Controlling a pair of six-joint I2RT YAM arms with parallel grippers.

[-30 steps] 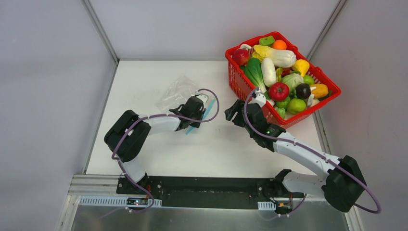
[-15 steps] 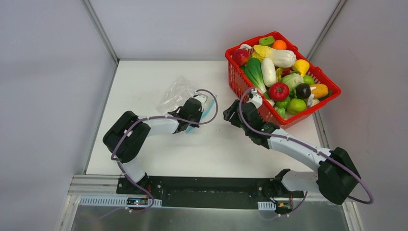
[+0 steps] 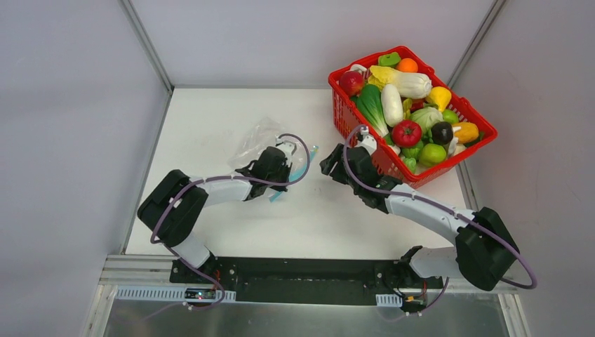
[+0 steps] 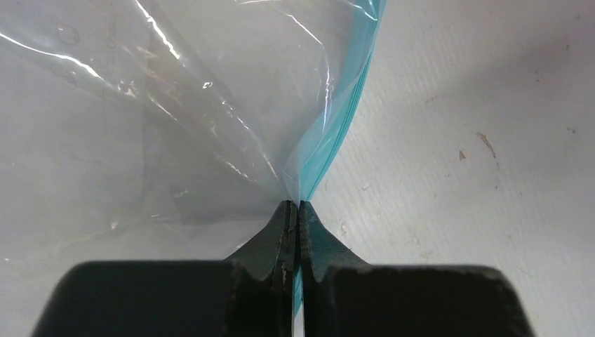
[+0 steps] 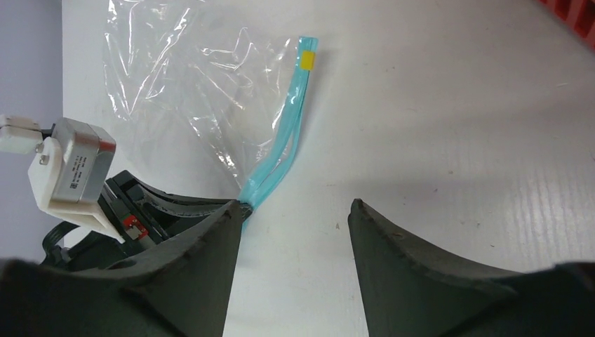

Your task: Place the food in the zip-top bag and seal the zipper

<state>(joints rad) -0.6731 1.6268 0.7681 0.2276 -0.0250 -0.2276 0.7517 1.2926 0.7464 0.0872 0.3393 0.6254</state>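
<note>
The clear zip-top bag (image 3: 256, 137) lies crumpled on the white table, left of centre. Its teal zipper (image 4: 337, 126) runs along the right edge. My left gripper (image 4: 295, 205) is shut on the zipper near its near end, pinching the strip into a fold. Just right of it, my right gripper (image 5: 296, 203) stands open with only bare table between its fingers, and its fingertips hover well above the table. The food sits in the red basket (image 3: 339, 105): a tomato (image 3: 406, 132), a white radish (image 3: 391, 104), a lemon (image 3: 440, 97), a cabbage (image 3: 426, 116) and a dark purple ball (image 3: 441, 130).
The basket stands at the back right, close behind my right gripper (image 3: 325, 166), heaped with several other toy vegetables. A yellow tab (image 5: 306, 60) marks the zipper's far end. Grey walls border the table on the left, back and right.
The left gripper has shut on the zipper and drawn slightly left and nearer. The right arm has moved slightly left and down.
</note>
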